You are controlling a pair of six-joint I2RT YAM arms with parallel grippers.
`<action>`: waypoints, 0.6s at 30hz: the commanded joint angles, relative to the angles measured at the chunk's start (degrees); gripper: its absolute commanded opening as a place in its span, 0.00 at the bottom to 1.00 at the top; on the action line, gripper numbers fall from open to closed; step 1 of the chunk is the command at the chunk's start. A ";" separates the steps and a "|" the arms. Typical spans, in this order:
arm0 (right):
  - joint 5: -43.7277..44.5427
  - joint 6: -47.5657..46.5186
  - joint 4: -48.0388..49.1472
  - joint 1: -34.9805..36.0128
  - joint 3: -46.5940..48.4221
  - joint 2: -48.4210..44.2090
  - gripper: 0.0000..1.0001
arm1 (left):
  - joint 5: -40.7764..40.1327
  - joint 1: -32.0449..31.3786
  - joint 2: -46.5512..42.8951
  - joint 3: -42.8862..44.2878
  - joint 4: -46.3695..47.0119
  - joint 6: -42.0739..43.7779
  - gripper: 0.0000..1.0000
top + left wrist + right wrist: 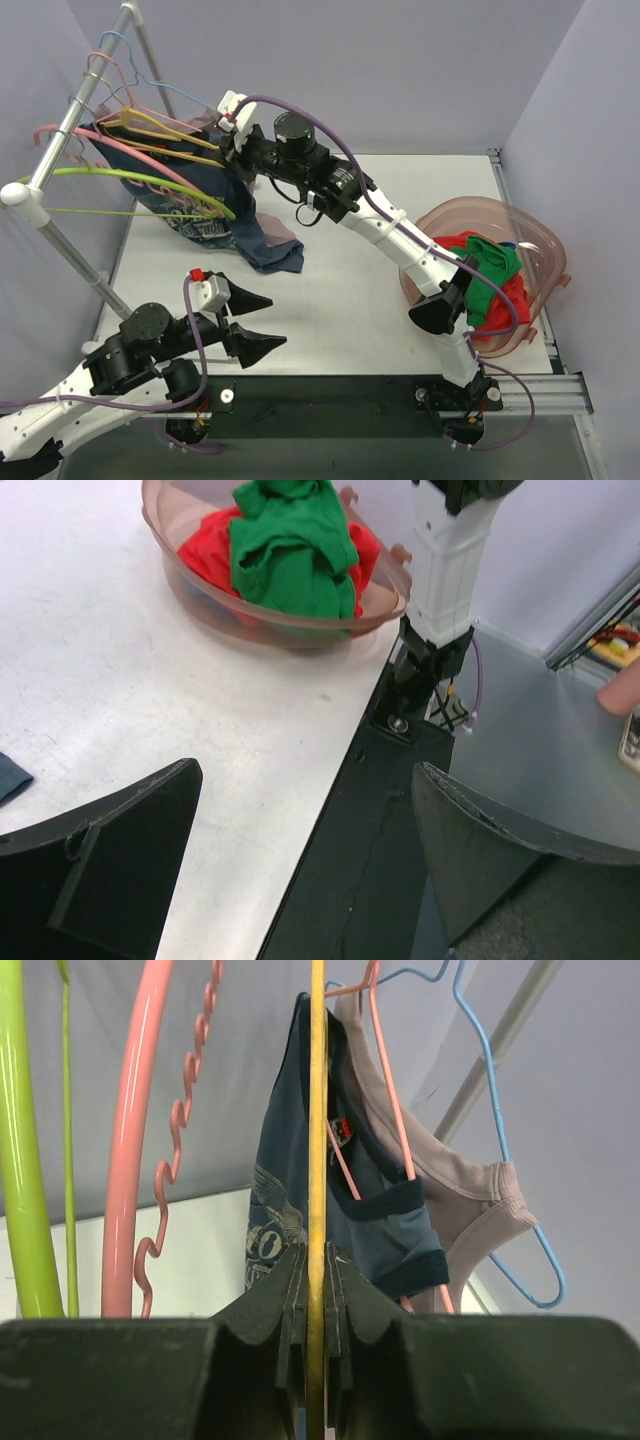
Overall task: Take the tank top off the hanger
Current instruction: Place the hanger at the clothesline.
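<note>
End effector tight on yellow hanger

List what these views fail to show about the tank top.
- Right wrist: the tank top's lower part, blocked by the right gripper; the yellow hanger's hook, cut off by the top edge.
- Top view: which hanger carries it, because the hangers overlap.
- Left wrist: the rack is out of frame.

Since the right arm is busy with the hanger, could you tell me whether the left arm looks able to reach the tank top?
Probably yes: the left end effector is open, and only table lies between it and the low-hanging hem of the tank top.
</note>
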 commanded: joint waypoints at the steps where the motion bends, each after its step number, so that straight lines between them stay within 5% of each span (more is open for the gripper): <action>1: -3.78 3.18 5.71 0.05 -0.30 -1.05 0.00 | -2.96 -0.16 -3.20 0.64 2.33 -2.23 0.97; 12: -7.40 7.40 6.94 0.93 -3.38 -2.47 0.00 | -6.11 -0.07 6.54 17.41 -10.85 2.78 0.97; 18: -3.19 10.83 9.58 0.58 -12.60 -10.09 0.42 | -14.27 -0.16 9.27 26.02 -14.80 5.76 0.97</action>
